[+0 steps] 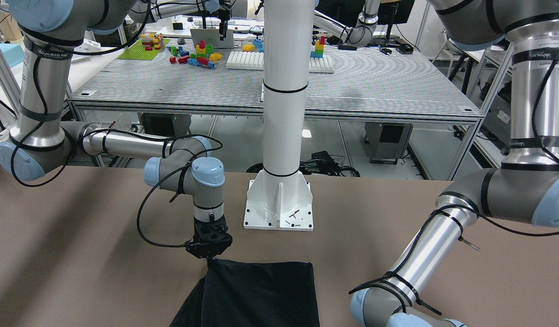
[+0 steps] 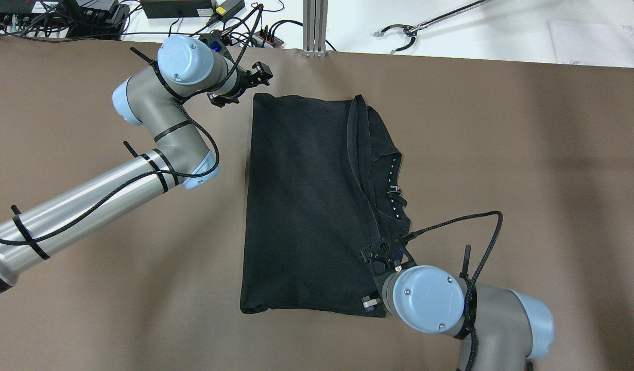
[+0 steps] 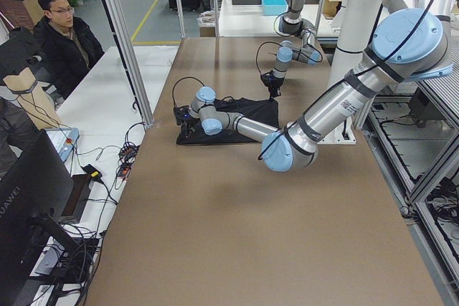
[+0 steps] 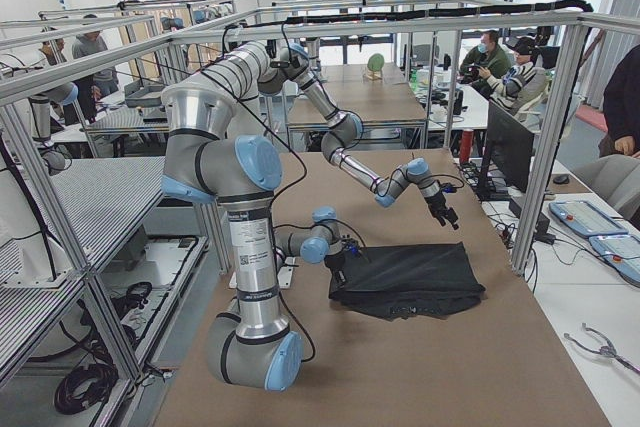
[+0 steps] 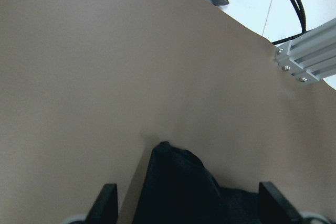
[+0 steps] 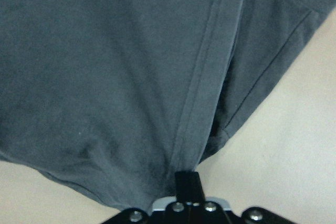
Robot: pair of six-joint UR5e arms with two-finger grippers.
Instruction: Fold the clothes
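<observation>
well, right claw (image 6: 186, 182) tight on black garment (image 2: 301, 196), left claw (image 5: 189, 195) wide, empty; "huawei" monitor (image 3: 21, 206).

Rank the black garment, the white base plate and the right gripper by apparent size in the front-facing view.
1. black garment: largest, even though the frame's bottom edge cuts it off.
2. white base plate.
3. right gripper: smallest, despite being nearer the camera than the plate.
</observation>
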